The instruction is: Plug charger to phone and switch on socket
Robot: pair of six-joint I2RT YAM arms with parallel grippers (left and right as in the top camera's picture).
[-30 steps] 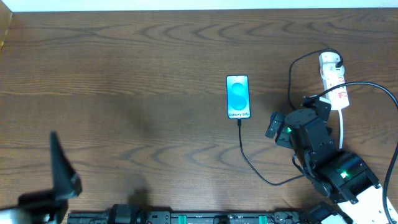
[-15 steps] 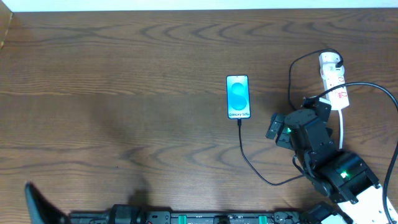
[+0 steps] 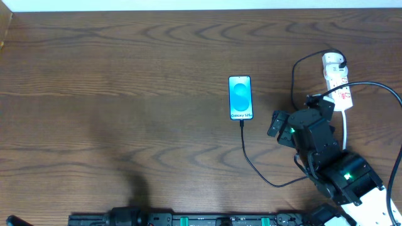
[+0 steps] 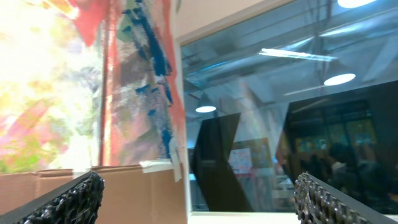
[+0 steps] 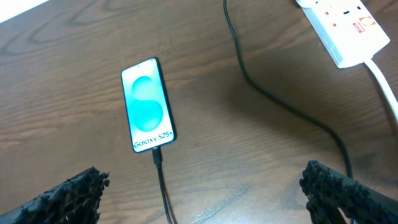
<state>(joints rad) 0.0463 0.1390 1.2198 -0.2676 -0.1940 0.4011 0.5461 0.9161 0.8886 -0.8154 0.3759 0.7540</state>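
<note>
The phone (image 3: 240, 97) lies face up mid-table with its teal screen lit; it also shows in the right wrist view (image 5: 147, 104). The charger's black cable (image 3: 251, 164) is plugged into the phone's near end (image 5: 156, 153). It loops past my right arm and up to the far end of the socket (image 3: 336, 78), a white strip with red marks (image 5: 346, 26). My right gripper (image 3: 300, 115) is open and empty, between phone and strip, above the table (image 5: 205, 199). My left gripper (image 4: 199, 208) is open and empty, pointing at the room, and is out of the overhead view.
The strip's white cord (image 3: 346, 129) runs from its near end toward my right arm base; it also shows in the right wrist view (image 5: 385, 81). A black arm cable (image 3: 383, 91) arcs over the right table edge. The arm mounts' rail (image 3: 188, 220) lines the front edge.
My left arm has dropped out of the overhead view at the bottom left. My right gripper has barely shifted. Phone, cable and strip have not moved.
</note>
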